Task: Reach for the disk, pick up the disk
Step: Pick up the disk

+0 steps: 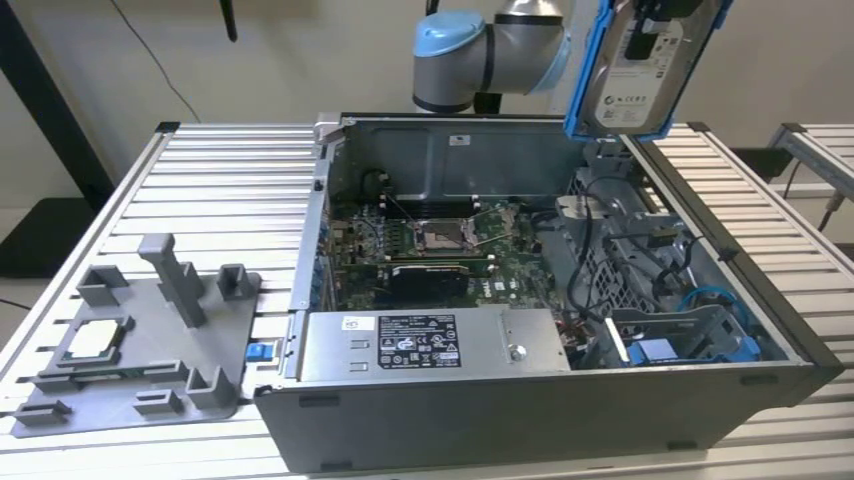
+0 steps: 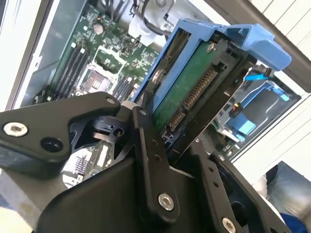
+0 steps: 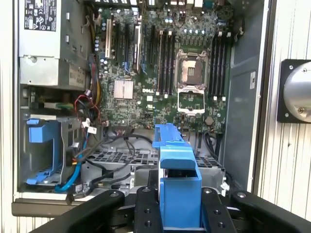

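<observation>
The disk [image 1: 643, 75], a silver hard drive with a white label in a blue bracket, hangs upright above the far right corner of the open computer case [image 1: 534, 420]. In both wrist views my gripper [image 2: 170, 128] is shut on the disk: its black fingers [image 2: 150, 155] press on both flat sides, and in the second the green circuit-board side [image 2: 192, 85] faces the camera. In the first wrist view the blue bracket [image 3: 172, 145] stands up between the fingers [image 3: 146, 208] of the gripper [image 3: 177, 191], high over the motherboard [image 3: 165, 73].
The case holds a grey power-supply box [image 1: 427, 345] at its front, a blue drive cage [image 1: 681, 340] with loose cables, and the motherboard [image 1: 427, 245]. A grey fixture [image 1: 134, 340] with a small silver chip [image 1: 91, 342] lies at the exterior view's left on the slatted table [image 1: 227, 180].
</observation>
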You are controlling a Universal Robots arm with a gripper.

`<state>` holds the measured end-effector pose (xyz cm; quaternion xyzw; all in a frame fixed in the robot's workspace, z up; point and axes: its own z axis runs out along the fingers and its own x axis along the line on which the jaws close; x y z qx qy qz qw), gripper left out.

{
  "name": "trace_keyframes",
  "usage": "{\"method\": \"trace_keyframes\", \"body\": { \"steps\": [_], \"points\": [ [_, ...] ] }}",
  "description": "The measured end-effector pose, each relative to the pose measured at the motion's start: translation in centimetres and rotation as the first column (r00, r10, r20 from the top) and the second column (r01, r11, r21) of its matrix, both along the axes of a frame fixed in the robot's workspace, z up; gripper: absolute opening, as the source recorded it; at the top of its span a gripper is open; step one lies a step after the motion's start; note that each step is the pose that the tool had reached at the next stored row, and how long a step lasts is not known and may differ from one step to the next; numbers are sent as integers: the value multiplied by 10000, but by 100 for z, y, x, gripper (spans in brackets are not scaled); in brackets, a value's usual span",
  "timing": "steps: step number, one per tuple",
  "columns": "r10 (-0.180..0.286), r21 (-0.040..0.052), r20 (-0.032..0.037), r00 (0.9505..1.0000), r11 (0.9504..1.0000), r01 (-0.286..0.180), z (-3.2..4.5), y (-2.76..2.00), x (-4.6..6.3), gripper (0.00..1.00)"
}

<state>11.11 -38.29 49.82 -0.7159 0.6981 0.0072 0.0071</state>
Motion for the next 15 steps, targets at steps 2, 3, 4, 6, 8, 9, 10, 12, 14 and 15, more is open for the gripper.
{"method": "trace_keyframes", "body": {
  "steps": [2,3,4,6,8,9,10,12,14,15],
  "points": [
    [-2,0,-1,10000,10000,2,0,0,3,0],
    [-2,-2,-1,10000,10000,2,0,0,4,0],
    [0,-1,-1,10000,10000,0,0,0,8,0],
    [0,-1,-1,10000,10000,0,0,0,12,0],
    [0,-2,-1,10000,10000,0,0,0,13,0],
    [0,-1,-1,10000,10000,0,0,0,14,0],
    [0,-1,-1,10000,10000,0,0,-1,14,0],
    [-1,-1,-1,10000,10000,1,1,-7,15,0],
    [1,-2,-1,10000,10000,-1,1,-18,17,0],
    [1,-1,-1,10000,10000,-1,0,-26,18,0]
  ]
}}
